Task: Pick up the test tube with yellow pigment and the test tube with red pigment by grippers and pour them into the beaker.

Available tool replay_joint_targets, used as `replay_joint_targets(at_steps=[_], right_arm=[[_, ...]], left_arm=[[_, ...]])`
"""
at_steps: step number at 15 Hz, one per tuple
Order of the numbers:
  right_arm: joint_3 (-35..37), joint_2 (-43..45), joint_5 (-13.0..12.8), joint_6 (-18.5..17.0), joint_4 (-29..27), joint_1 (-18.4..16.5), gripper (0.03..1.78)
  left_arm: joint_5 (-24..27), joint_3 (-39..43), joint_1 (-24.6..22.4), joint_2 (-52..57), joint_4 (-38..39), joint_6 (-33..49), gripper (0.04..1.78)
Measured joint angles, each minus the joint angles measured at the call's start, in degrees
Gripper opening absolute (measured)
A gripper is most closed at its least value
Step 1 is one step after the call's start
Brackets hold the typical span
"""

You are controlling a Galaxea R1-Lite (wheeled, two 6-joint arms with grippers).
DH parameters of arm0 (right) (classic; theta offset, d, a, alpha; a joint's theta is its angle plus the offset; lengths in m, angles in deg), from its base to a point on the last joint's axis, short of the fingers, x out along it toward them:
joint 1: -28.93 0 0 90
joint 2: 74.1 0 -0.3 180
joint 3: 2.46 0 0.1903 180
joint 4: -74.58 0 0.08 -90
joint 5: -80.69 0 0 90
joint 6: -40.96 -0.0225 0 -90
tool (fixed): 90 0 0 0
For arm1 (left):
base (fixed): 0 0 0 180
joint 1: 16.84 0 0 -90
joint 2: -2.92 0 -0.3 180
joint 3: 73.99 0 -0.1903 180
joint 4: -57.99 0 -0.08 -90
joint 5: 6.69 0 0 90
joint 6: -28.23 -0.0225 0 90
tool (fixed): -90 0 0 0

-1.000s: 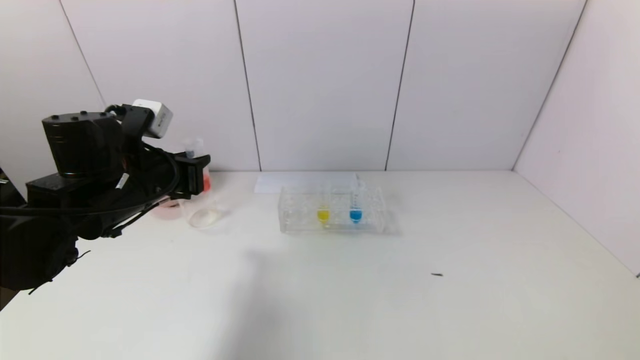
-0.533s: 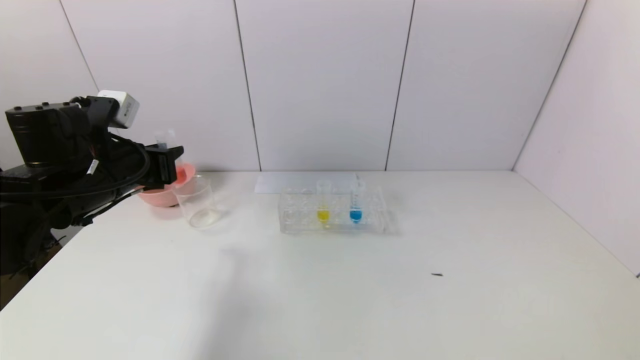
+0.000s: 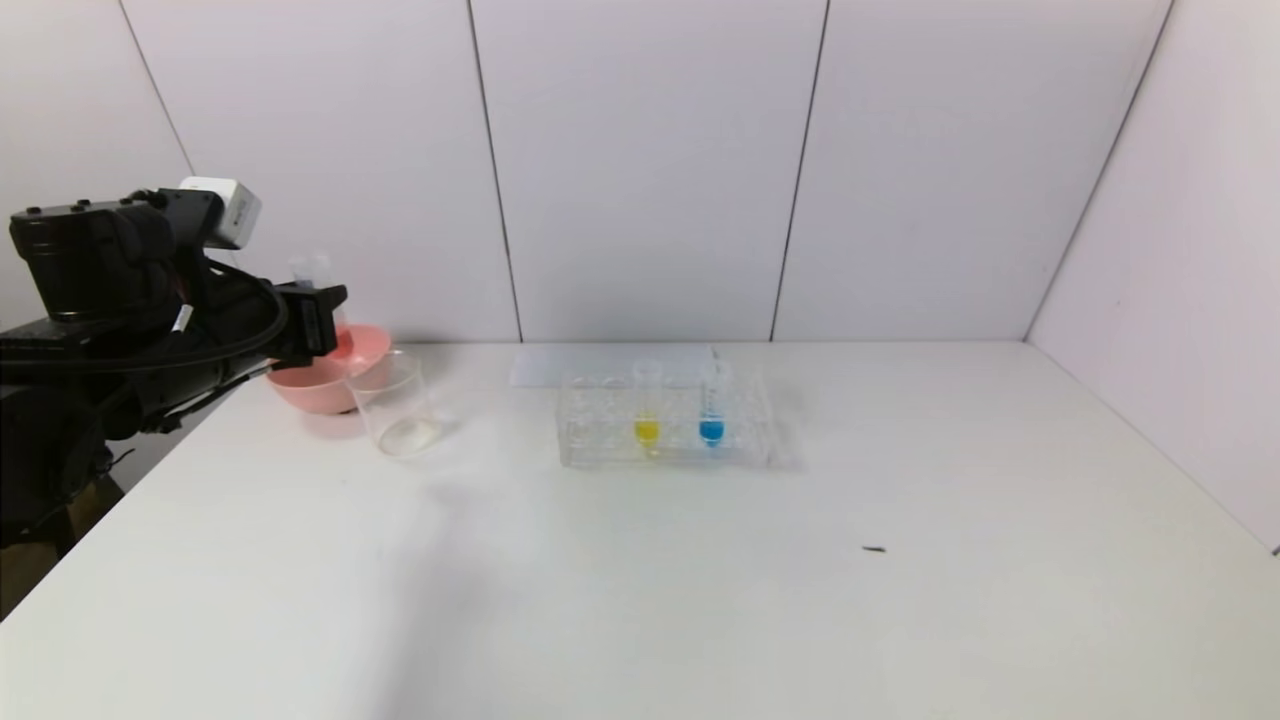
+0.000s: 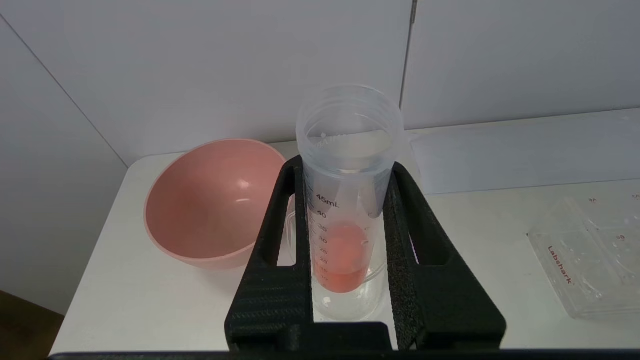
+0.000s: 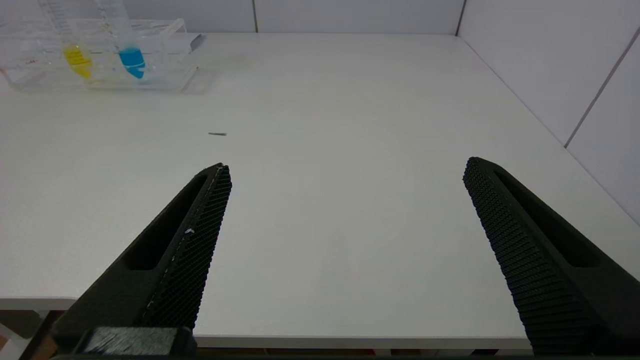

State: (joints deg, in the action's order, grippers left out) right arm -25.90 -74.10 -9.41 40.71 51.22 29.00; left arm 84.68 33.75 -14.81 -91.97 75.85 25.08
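My left gripper (image 3: 318,326) is shut on the test tube with red pigment (image 3: 311,270) and holds it upright at the table's far left, above the pink bowl's edge and left of the beaker (image 3: 398,405). In the left wrist view the gripper (image 4: 346,167) clamps the tube (image 4: 350,130), with the orange-red liquid at its tip and the beaker (image 4: 350,307) below it. The test tube with yellow pigment (image 3: 647,425) stands in the clear rack (image 3: 590,430). My right gripper (image 5: 346,167) is open and empty over the table's near edge, out of the head view.
A pink bowl (image 3: 325,378) sits behind and left of the beaker, also in the left wrist view (image 4: 210,200). A blue-liquid tube (image 3: 711,428) stands beside the yellow one. A white sheet (image 3: 600,362) lies behind the rack. A small dark speck (image 3: 874,549) lies at mid-right.
My left arm has drawn back to the left with the red tube, from in front of the beaker to beside the pink bowl. The beaker and bowl have come more fully into view.
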Motion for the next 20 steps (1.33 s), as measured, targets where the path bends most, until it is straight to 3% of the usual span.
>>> replay_joint_targets(at_steps=[12,20], right_arm=[[0.0,0.0,0.0,0.0,0.0,0.0,1.7],[0.0,0.0,0.0,0.0,0.0,0.0,1.7]], left_arm=[[4.4,-2.0,-6.9,-4.0,0.6,0.2,0.44],[4.5,-2.7,-9.3,-5.9,0.7,0.0,0.44]])
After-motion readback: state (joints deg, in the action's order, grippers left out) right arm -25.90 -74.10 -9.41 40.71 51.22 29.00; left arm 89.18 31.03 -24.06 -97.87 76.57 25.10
